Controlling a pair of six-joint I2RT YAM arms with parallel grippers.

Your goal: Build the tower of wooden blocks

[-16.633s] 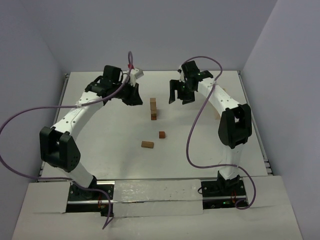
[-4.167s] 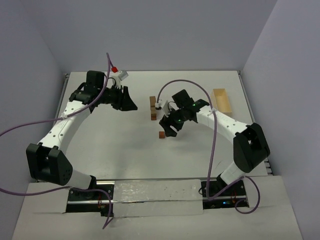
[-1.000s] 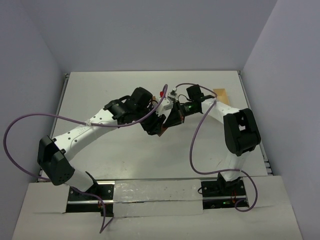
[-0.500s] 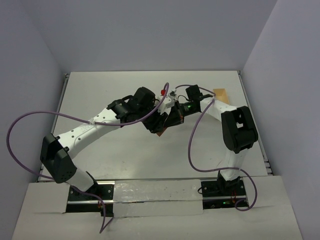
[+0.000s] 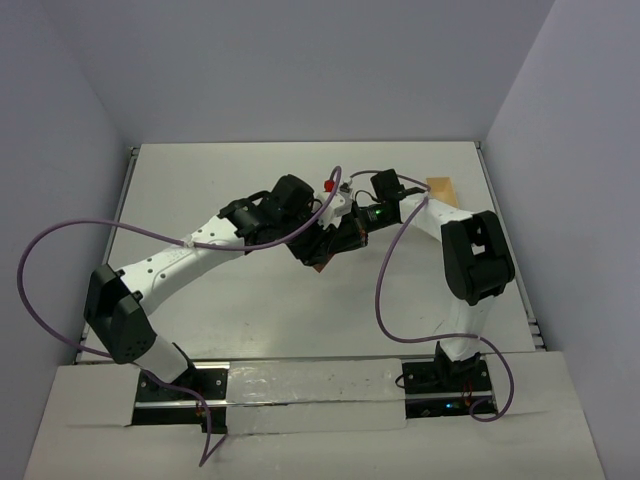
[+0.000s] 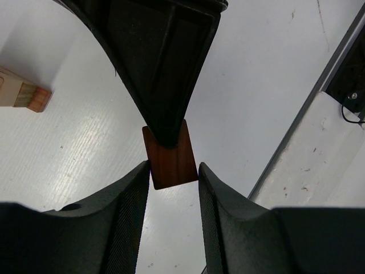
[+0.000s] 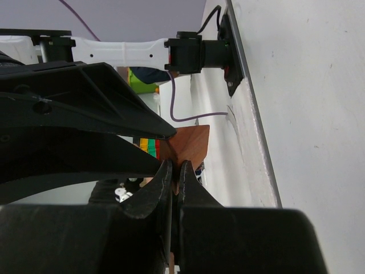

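A reddish-brown wood block [image 6: 170, 157] hangs above the table between both grippers. My right gripper [image 7: 177, 168] is shut on one end of it, and the block [image 7: 191, 142] sticks out past its fingertips. My left gripper [image 6: 174, 168] is part open around the block's other end, one finger on each side. In the top view the two grippers [image 5: 318, 255] [image 5: 338, 240] meet at mid-table with the block [image 5: 321, 266] just showing below them. The tower [image 6: 23, 94], tan blocks with a reddish-brown end, peeks in at the left edge of the left wrist view. In the top view the arms hide it.
A pale wooden tray [image 5: 441, 187] sits at the back right, partly behind the right arm. Purple cables loop beside both arms. The table's metal front rail [image 6: 336, 68] shows at the right of the left wrist view.
Over the last second the left jaws have narrowed around the block that the right gripper holds up. Both arms have barely shifted. Seconds earlier the left gripper stood off to the left.
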